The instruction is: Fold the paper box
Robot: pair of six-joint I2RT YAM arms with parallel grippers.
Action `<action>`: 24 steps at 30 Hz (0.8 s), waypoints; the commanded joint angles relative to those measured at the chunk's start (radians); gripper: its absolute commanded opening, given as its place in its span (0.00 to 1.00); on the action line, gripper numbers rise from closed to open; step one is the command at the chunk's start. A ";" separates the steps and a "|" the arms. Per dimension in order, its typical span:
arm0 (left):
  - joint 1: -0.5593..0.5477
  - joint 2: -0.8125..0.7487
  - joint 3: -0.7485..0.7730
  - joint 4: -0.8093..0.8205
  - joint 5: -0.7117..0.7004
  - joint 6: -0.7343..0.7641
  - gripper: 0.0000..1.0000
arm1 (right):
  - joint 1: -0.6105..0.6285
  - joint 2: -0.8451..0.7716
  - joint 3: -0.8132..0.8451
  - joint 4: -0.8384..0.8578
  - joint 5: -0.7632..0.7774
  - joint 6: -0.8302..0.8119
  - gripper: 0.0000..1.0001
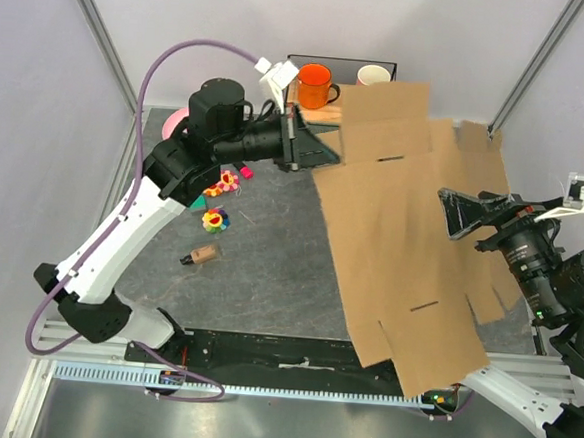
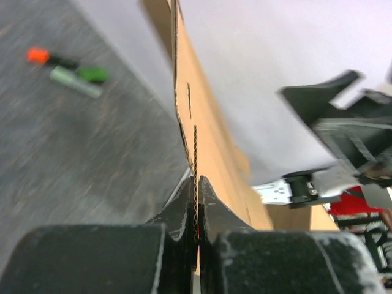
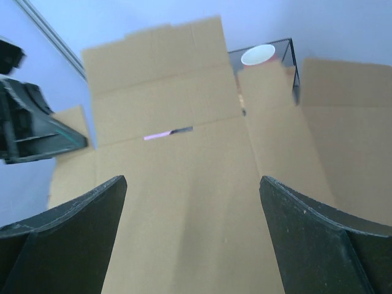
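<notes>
The paper box [image 1: 401, 237] is a large flat sheet of brown corrugated cardboard with flaps and slots, held up off the table and tilted. My left gripper [image 1: 329, 151] is shut on its left edge; the left wrist view shows the cardboard edge [image 2: 196, 153] pinched between the two fingers. My right gripper [image 1: 453, 212] is open over the sheet's right part, its fingers [image 3: 79, 214] spread wide with the cardboard face [image 3: 190, 184] between them, not gripped.
An orange mug [image 1: 314, 84] and a pink cup [image 1: 373, 75] stand in a black tray at the back. Small colourful toys [image 1: 215, 217], a brown bottle and a pink item [image 1: 174, 123] lie on the grey mat at the left.
</notes>
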 commanded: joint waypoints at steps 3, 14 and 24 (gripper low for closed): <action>0.297 -0.084 -0.379 0.066 0.185 -0.001 0.02 | -0.001 -0.022 -0.091 0.007 -0.007 -0.021 0.98; 0.387 0.189 -0.391 -0.192 0.188 0.335 0.14 | -0.001 -0.056 -0.239 0.066 -0.065 -0.030 0.98; 0.387 0.044 -0.419 -0.184 -0.304 0.189 1.00 | 0.001 -0.070 -0.326 0.095 -0.064 -0.029 0.98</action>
